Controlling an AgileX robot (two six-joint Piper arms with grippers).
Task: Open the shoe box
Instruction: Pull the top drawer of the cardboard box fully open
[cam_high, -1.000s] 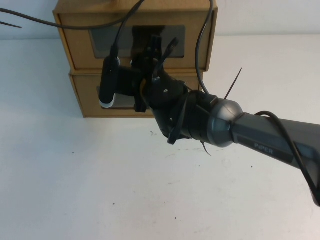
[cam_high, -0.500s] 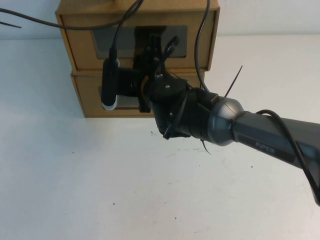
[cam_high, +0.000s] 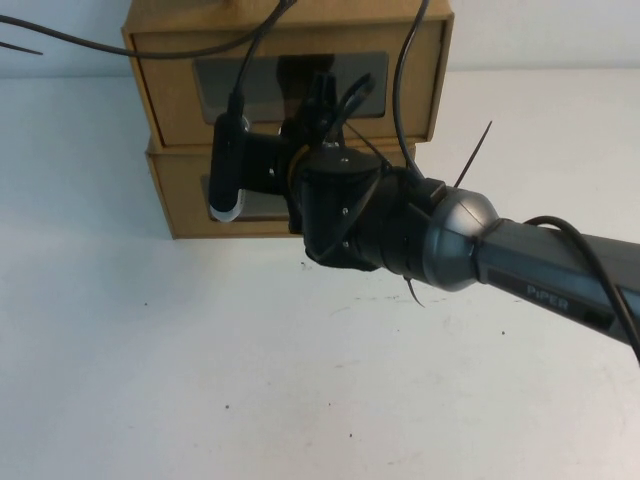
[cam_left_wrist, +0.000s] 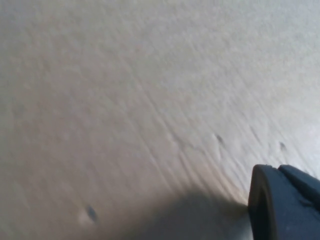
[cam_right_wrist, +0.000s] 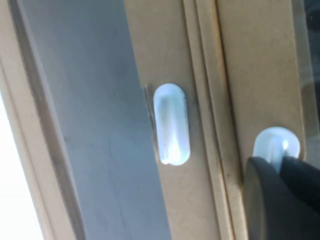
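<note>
At the far side of the table (cam_high: 200, 380), left of centre, the upper shoe box (cam_high: 165, 90) sits stacked on a lower shoe box (cam_high: 180, 205). The right gripper (cam_high: 322, 95) is at the upper one's front, fingers (cam_right_wrist: 265, 200) pinched on its small white handle (cam_right_wrist: 276, 142). The left gripper (cam_left_wrist: 287, 200) hangs close over bare tabletop; open or closed, I cannot tell.

Two brown windowed shoe boxes (cam_high: 165, 90) stand stacked, shut, each bearing a white handle (cam_right_wrist: 171, 124).
</note>
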